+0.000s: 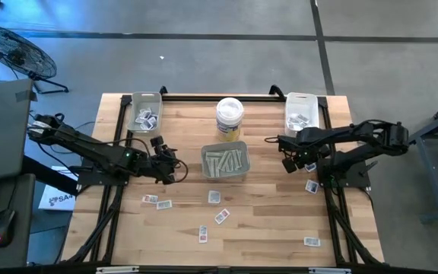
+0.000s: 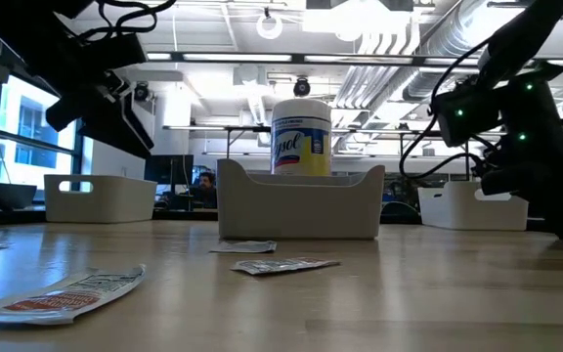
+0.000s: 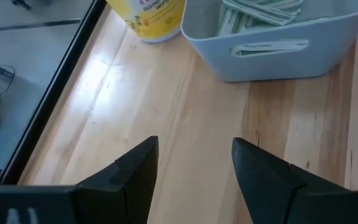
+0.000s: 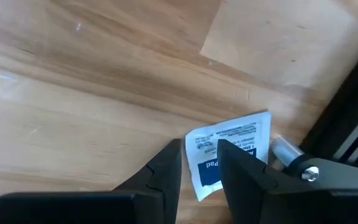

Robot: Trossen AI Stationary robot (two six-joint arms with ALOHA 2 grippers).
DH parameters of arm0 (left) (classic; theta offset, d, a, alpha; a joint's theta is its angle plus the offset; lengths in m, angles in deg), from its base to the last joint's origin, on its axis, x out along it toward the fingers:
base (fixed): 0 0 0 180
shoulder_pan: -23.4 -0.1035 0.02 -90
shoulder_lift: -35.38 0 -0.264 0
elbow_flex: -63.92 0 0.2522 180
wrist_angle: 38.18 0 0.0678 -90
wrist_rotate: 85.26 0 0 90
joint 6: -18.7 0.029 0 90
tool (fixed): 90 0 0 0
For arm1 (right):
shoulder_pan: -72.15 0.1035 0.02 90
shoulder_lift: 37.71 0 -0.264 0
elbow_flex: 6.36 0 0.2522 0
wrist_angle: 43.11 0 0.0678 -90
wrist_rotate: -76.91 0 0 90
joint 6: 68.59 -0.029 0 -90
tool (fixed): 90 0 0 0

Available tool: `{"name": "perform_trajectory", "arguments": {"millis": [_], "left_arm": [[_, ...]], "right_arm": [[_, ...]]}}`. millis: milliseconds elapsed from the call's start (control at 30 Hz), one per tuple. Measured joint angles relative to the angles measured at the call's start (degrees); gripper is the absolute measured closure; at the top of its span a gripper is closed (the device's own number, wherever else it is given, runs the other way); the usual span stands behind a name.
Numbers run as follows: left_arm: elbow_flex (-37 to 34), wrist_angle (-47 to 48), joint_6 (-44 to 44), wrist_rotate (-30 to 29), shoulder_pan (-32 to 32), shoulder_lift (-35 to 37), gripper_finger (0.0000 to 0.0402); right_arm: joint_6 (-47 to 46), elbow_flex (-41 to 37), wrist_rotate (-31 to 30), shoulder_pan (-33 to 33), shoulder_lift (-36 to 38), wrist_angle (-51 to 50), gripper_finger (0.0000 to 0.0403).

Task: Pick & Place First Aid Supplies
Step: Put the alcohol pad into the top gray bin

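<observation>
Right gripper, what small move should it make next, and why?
Probably lower straight down and close. The right gripper hovers with fingers partly open, holding nothing, above a white packet with blue print lying flat on the table.

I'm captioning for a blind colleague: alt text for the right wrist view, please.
The right gripper hangs over a wooden table, its dark fingers parted and empty, with a white packet with blue print beyond them.

Overhead and table-level cameras share the centre tray (image 1: 225,162); wrist cameras look down close.
</observation>
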Motion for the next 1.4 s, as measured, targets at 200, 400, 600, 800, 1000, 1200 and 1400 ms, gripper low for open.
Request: {"name": "perform_trajectory", "arguments": {"millis": [200,400,600,800,1000,1200,1400], "left_arm": [[0.0,-0.9,0.0,-0.2,0.0,0.0,0.0202],[0.0,-0.8,0.0,0.0,0.0,0.0,0.0202],[0.0,-0.8,0.0,0.0,0.0,0.0,0.0202],[0.0,-1.0,1.3,-2.5,0.0,0.0,0.0202],[0.0,-8.1,4.5,-4.8,0.0,0.0,0.0202],[0.0,-16.7,9.9,3.7,0.0,-0.3,0.0202],[0.1,-17.6,10.1,4.0,0.0,-0.3,0.0202]], "right_arm": [[0.2,-1.0,1.1,-1.5,0.1,2.3,0.0309],[0.9,-1.1,1.9,-3.8,0.0,2.8,0.0356],[2.3,-1.1,2.8,-5.3,0.0,3.1,0.0399],[6.5,0.1,1.6,-3.2,0.1,2.6,0.0401],[5.0,5.3,-1.1,3.5,0.6,2.7,0.0402],[4.1,8.7,-1.4,10.1,0.7,3.2,0.0402],[3.3,9.1,-4.6,14.7,0.7,3.1,0.0399]]}}
